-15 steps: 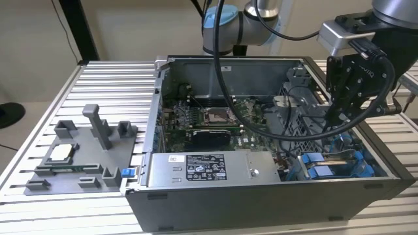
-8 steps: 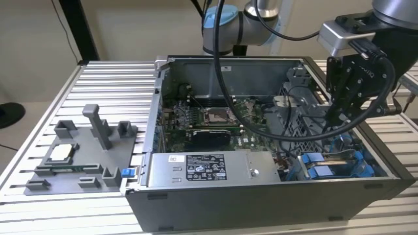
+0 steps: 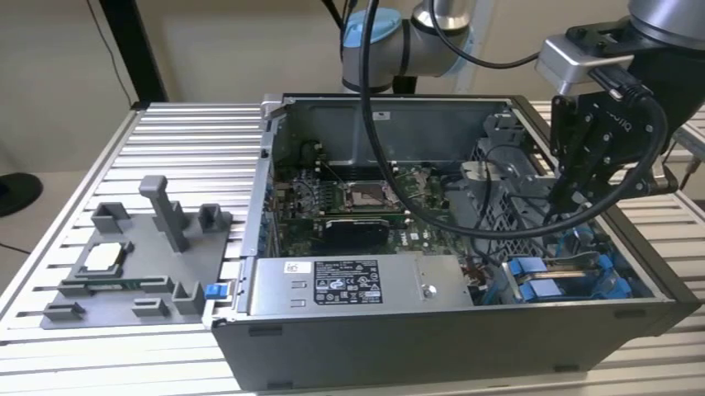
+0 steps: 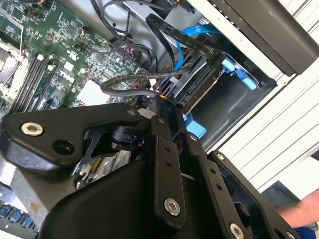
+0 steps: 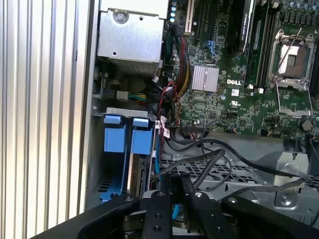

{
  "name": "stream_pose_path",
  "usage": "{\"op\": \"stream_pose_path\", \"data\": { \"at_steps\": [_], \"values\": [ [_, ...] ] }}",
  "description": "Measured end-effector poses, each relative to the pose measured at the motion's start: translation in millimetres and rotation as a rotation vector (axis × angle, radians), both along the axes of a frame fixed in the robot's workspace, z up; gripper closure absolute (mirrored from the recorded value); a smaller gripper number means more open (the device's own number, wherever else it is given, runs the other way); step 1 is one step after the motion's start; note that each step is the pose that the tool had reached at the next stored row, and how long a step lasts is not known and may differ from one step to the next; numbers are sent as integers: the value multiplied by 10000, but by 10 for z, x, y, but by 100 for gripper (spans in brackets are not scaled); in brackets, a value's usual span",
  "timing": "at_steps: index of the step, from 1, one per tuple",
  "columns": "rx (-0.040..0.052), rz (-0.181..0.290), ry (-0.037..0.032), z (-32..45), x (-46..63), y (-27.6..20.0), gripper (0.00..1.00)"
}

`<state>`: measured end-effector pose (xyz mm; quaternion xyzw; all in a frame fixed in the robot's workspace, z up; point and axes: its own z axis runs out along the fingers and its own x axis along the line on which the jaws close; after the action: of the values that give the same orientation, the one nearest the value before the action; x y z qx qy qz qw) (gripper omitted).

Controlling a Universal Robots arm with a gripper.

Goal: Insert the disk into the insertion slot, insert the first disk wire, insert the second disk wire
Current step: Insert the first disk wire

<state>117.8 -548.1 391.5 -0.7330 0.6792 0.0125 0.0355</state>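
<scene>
Your gripper [image 3: 564, 202], a set of matt black links with bright screw heads, hangs inside the open computer case [image 3: 441, 346], at the end on the exterior view's right, just above the insertion slot [image 3: 617, 276]. You cannot tell how the jaws stand: the links run close together, but their ends are lost among the cables. The disk [image 5: 134, 172] stands on edge in the slot, a thin metal slab between glossy blue plastic tabs, close against the case's grey sheet-metal wall. In the second wrist view a flat blue wire [image 4: 199, 31] curves down to the disk's end, and a flat black wire [image 4: 172, 31] runs beside it to a squared plug there; whether either is seated you cannot tell. A round black wire [image 4: 124, 84] loops just beside the gripper's end. Next to the slot lie the green motherboard [image 3: 352, 206] with its finned silver heatsink [image 5: 205, 78], and the grey power-supply box [image 3: 352, 285]. The case sits on a ribbed aluminium table [image 3: 187, 140], beside a grey moulded fixture [image 3: 132, 264].
</scene>
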Motion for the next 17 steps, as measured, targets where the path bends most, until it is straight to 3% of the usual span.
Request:
{"op": "stream_pose_path", "data": {
  "at_steps": [3,6,11,17],
  "values": [
    [1,0,0,-1,1,-6,100],
    [0,0,8,-6,9,-44,100],
    [5,1,97,-17,37,-186,100],
    [8,-1,276,-33,60,-371,100]
  ]
}}
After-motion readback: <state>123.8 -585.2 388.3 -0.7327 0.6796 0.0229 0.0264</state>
